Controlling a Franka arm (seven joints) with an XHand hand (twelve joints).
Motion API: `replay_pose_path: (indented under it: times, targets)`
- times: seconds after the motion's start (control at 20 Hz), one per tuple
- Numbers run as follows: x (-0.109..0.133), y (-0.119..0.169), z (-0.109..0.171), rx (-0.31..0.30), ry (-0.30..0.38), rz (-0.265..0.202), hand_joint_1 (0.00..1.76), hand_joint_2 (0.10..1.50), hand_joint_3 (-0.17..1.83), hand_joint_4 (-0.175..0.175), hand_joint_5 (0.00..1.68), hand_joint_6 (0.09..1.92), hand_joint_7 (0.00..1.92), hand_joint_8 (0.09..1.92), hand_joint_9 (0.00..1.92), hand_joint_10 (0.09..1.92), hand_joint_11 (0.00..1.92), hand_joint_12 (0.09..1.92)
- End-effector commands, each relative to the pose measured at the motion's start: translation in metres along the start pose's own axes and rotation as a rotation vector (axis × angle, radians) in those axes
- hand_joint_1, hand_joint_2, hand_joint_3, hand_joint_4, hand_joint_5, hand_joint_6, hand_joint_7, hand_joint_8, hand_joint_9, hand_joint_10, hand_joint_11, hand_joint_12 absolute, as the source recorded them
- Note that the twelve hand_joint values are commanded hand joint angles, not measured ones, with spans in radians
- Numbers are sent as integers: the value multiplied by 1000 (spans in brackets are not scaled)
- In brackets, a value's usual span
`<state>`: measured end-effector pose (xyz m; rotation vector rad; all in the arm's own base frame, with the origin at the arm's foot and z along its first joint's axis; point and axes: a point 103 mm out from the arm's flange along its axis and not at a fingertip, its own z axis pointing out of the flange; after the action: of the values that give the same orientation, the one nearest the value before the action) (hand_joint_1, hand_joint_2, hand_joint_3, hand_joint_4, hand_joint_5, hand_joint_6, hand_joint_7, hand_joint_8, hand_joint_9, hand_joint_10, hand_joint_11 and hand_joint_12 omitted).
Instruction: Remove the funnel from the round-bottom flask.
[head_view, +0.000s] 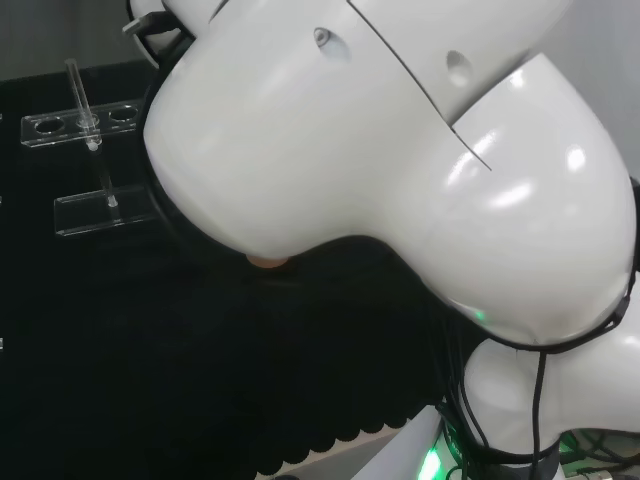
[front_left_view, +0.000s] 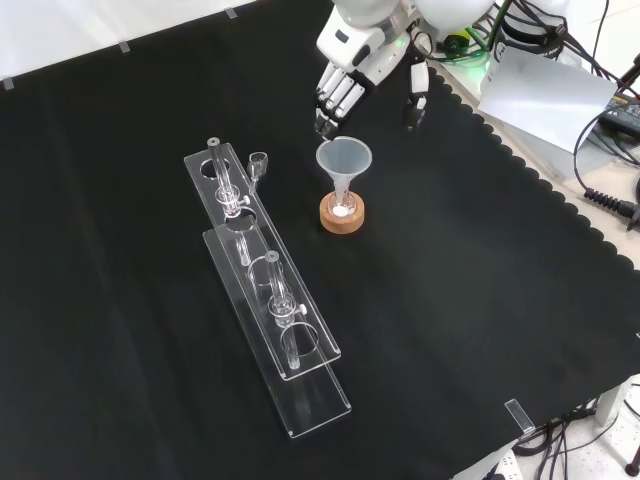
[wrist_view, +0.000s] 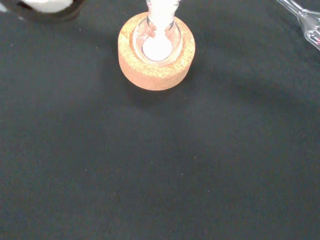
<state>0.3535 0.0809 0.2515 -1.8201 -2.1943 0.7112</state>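
Hand (front_left_view: 350, 75) relaxed, empty, above funnel (front_left_view: 343, 160); wrist view adds cork ring (wrist_view: 156, 52).

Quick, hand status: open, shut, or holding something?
Hand: open, fingers relaxed, holding nothing, just above and behind the funnel in the front view.

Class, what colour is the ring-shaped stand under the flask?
Light brown cork; the stand shows best in the wrist view.

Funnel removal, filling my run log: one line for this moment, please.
phase: approach | hand: open, above and behind funnel, apart | funnel: seated in flask on cork ring | removal: not yet done
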Motion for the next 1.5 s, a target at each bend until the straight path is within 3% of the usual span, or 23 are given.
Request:
replay_pose_path:
  times: [0.05,0.45,0.8,1.5]
  targets:
    - [3,15,3,0,-19,31,676,673,365,-110,11,87,0,362,95,921,430,1455]
    - [0,28,6,-39,-61,41,694,677,364,-111,19,87,0,365,95,922,431,1450]
    - [-3,45,10,0,-71,36,704,678,363,-108,27,87,0,391,107,923,425,1448]
    - [-1,68,16,-4,-92,20,711,680,365,-105,39,87,0,416,126,921,423,1446]
